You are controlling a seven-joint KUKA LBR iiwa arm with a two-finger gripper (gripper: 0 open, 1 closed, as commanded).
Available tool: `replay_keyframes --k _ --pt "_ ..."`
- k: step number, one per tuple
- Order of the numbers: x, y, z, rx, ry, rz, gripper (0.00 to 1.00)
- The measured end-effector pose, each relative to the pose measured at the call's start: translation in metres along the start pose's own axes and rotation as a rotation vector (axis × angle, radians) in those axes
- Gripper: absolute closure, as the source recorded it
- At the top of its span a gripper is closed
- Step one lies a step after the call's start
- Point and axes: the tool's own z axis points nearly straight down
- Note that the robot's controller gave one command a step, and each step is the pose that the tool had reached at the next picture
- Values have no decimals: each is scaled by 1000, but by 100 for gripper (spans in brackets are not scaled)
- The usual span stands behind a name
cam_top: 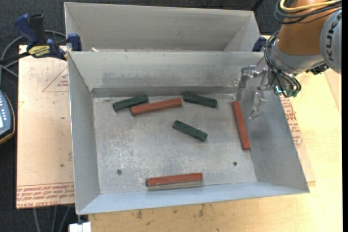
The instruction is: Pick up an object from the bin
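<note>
Camera view, hand spread apart with nothing between, near the bin's right wall, just beside the far end of a long red bar, dark green bar toward the middle.

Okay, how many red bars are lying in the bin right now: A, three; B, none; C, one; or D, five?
A: three show, a red bar by the back wall, a red bar at the front wall and a red bar along the right side.
</note>
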Motion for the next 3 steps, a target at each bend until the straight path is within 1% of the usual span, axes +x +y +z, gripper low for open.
replay_keyframes --k 1,2,3 --pt "24 50 66 0 -4 -672 0" --pt "0 133 60 0 -12 -705 0" --pt "48 201 88 -1 -5 -681 0"
